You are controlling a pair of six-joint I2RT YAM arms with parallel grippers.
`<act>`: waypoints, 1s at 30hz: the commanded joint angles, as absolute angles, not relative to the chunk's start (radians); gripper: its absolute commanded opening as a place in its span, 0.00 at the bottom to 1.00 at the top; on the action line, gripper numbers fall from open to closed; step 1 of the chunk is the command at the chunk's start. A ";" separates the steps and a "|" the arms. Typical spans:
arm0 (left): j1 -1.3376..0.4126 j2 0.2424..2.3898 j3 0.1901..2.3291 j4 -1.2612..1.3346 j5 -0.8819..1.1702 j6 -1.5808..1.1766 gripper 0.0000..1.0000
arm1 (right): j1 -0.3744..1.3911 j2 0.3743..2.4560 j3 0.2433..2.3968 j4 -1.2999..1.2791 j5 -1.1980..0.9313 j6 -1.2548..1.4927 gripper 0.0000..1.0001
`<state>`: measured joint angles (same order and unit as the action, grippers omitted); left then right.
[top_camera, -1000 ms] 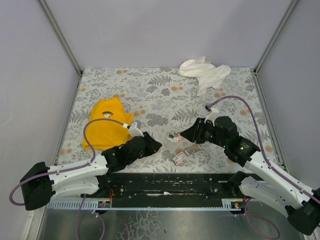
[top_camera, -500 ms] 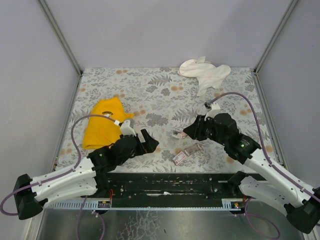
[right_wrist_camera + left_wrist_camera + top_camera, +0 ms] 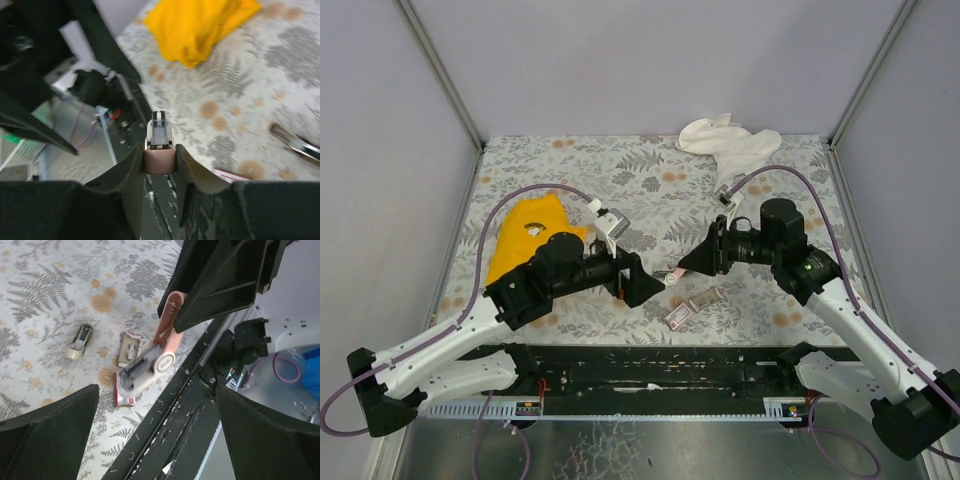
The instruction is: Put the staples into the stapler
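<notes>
My right gripper (image 3: pixel 682 268) is shut on the stapler (image 3: pixel 672 272), a small pink one held above the table. In the right wrist view both fingers clamp the stapler's (image 3: pixel 160 161) pink end, and its silvery channel (image 3: pixel 160 132) points away. From the left wrist the stapler (image 3: pixel 166 332) hangs open, with its metal inner part (image 3: pixel 142 367) swung down. My left gripper (image 3: pixel 648 290) is open just left of it, holding nothing. The staples' white and red box (image 3: pixel 678 317) lies on the table below; its sleeve (image 3: pixel 122 396) and slid-out tray (image 3: pixel 127 347) show. No loose strip is visible.
A pale beige block (image 3: pixel 80 337) lies beside the box, also in the top view (image 3: pixel 706 299). A yellow cloth (image 3: pixel 525 240) lies at the left and a white cloth (image 3: pixel 730 145) at the back right. A white scrap and pale scuffs mark the black rail (image 3: pixel 175 415) at the near edge.
My left gripper has opened wide and its arm has risen and swung right toward the stapler. The right gripper stayed shut on the stapler and lifted it slightly.
</notes>
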<state>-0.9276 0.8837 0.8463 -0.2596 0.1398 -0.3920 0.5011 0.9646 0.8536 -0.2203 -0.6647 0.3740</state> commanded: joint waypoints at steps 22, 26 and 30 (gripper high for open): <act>-0.921 1.043 0.909 -0.038 0.489 -0.427 0.46 | 0.498 0.934 0.868 0.034 -1.106 0.566 0.00; -0.921 1.034 0.881 -0.009 0.481 -0.456 0.19 | 0.497 0.932 0.858 0.025 -1.064 0.560 0.05; -0.920 1.034 0.853 -0.026 0.411 -0.468 0.00 | 0.498 0.912 0.854 -0.002 -0.951 0.540 0.54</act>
